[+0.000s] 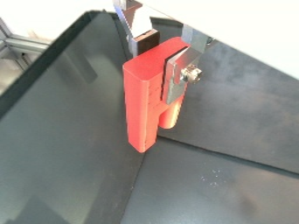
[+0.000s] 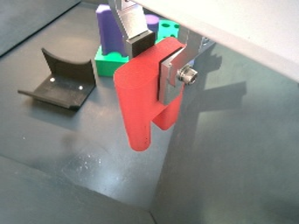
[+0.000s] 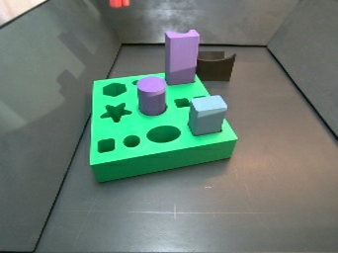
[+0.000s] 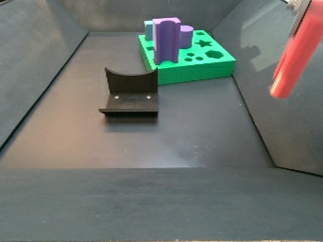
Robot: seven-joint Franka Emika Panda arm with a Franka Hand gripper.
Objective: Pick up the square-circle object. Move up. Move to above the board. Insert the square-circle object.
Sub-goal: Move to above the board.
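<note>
We see our gripper (image 1: 160, 54) pinching the top of the red block (image 1: 146, 101), which hangs below its fingers (image 2: 177, 72), well apart from the green board (image 3: 158, 133).

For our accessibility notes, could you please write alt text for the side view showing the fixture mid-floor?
The red-orange square-circle object hangs in the air at the right edge, the gripper holding it out of view above. On the dark floor, the fixture stands before the green board, which carries purple pieces.
</note>
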